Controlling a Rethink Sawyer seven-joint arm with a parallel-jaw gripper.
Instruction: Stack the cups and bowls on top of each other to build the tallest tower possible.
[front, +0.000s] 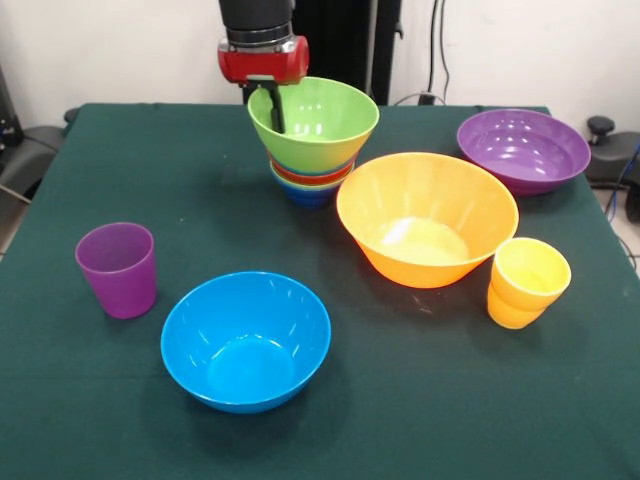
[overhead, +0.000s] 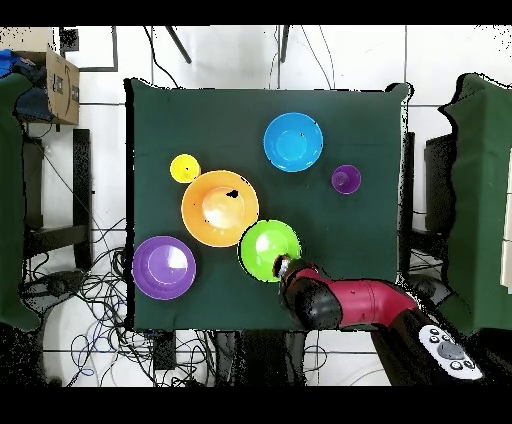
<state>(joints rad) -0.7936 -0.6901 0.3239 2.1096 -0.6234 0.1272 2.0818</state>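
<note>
A: Start at the near edge of the desk (front: 60, 420). What sits there?

B: The blue bowl (front: 246, 341), open side up, with the purple cup (front: 118, 268) toward the left edge and the yellow cup (front: 526, 282) toward the right edge. Past them is the orange bowl (front: 427, 217), then the purple bowl (front: 523, 149) near the far right corner.

A: And the tower (front: 311, 143)?

B: Toward the far edge, about midway along. A green bowl (front: 315, 121) is on top, tilted, with red-orange and blue rims under it.

A: The hand (front: 272, 108)?

B: One finger hangs inside the green bowl's wall, so it seems to pinch the rim. I judge it closed on that bowl.

A: How should it finish?

B: Level the bowl before letting go, I'd say, then lift straight up so the finger doesn't drag the rim. The pile leans, so a sideways pull could topple it.
</note>
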